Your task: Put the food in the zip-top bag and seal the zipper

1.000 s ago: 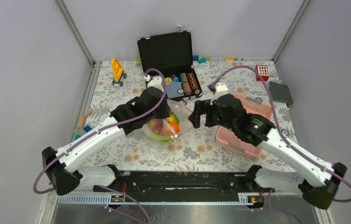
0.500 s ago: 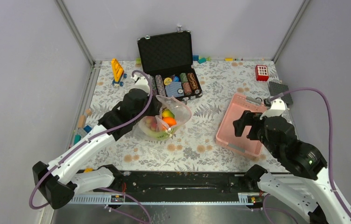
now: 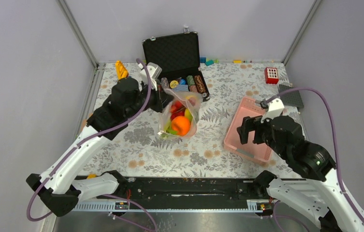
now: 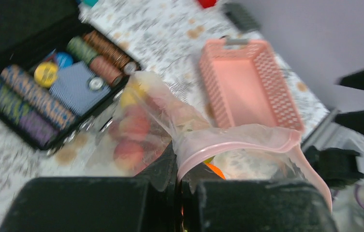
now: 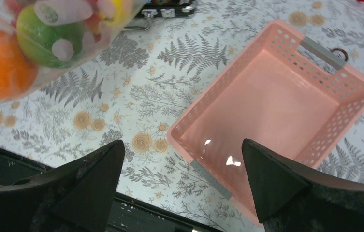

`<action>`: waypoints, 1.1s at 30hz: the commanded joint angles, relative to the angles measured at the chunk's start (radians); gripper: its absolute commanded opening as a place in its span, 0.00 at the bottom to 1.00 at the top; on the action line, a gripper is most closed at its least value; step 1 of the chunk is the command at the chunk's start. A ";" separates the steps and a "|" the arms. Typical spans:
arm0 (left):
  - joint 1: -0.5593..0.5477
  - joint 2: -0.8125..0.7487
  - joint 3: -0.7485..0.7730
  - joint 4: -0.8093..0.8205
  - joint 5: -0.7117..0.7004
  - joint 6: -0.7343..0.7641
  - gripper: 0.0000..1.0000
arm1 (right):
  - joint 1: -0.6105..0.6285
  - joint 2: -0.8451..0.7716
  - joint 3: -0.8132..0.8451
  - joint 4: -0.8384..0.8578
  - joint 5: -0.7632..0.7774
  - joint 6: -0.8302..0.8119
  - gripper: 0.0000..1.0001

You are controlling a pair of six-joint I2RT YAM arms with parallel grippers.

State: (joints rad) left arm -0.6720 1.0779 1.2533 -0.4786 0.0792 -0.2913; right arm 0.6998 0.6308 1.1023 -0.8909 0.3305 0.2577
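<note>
The clear zip-top bag (image 3: 181, 116) hangs above the table with its mouth up. Inside are the orange (image 3: 182, 125), red pieces (image 3: 175, 107) and a green fruit (image 3: 171, 129). My left gripper (image 3: 159, 98) is shut on the bag's mouth edge; in the left wrist view my left gripper (image 4: 179, 162) pinches the bag (image 4: 136, 130) beside the pink zipper (image 4: 240, 144), which curves open. My right gripper (image 3: 250, 131) is open and empty over the pink basket's near end. In the right wrist view my right gripper (image 5: 184, 181) is open, and the bag (image 5: 73, 12) with the orange (image 5: 1, 63) and green fruit (image 5: 49, 34) is at upper left.
The pink slatted basket (image 3: 262, 114) lies at the right and shows empty in the right wrist view (image 5: 286, 111). An open black case (image 3: 176, 58) with poker chips (image 3: 193, 86) stands behind the bag. Small toys lie along the back and left edges.
My left gripper has raised the bag off the table, so it now hangs upright. My right arm has drawn away from the bag to the basket.
</note>
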 commanded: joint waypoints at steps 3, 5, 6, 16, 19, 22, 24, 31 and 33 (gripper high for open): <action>0.002 0.016 0.157 0.057 0.378 0.146 0.00 | -0.004 0.055 0.024 0.219 -0.229 -0.287 1.00; 0.002 0.022 0.151 0.052 0.480 0.184 0.00 | -0.004 0.047 -0.008 0.301 -0.353 -0.399 1.00; 0.002 0.025 0.148 0.047 0.510 0.203 0.00 | -0.003 0.044 -0.027 0.341 -0.414 -0.447 1.00; -0.002 0.055 0.149 0.031 0.699 0.282 0.00 | -0.002 0.205 -0.048 0.492 -1.080 -0.718 1.00; -0.003 0.074 0.141 0.037 0.683 0.268 0.00 | 0.002 0.227 -0.076 0.608 -1.152 -0.684 1.00; -0.003 0.100 0.135 0.038 0.683 0.249 0.00 | 0.019 0.223 -0.121 0.752 -1.167 -0.644 1.00; -0.003 0.114 0.125 0.052 0.683 0.222 0.00 | 0.034 0.225 -0.156 0.834 -1.136 -0.615 1.00; -0.003 0.131 0.090 0.102 0.631 0.123 0.00 | 0.087 0.262 -0.245 0.989 -0.930 -0.559 1.00; -0.002 0.134 0.072 0.110 0.616 0.105 0.00 | 0.092 0.272 -0.276 1.014 -0.900 -0.555 0.99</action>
State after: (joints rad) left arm -0.6735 1.2270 1.3315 -0.4992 0.7052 -0.1207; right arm 0.7727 0.8845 0.8715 -0.0067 -0.6632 -0.3321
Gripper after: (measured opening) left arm 0.009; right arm 0.994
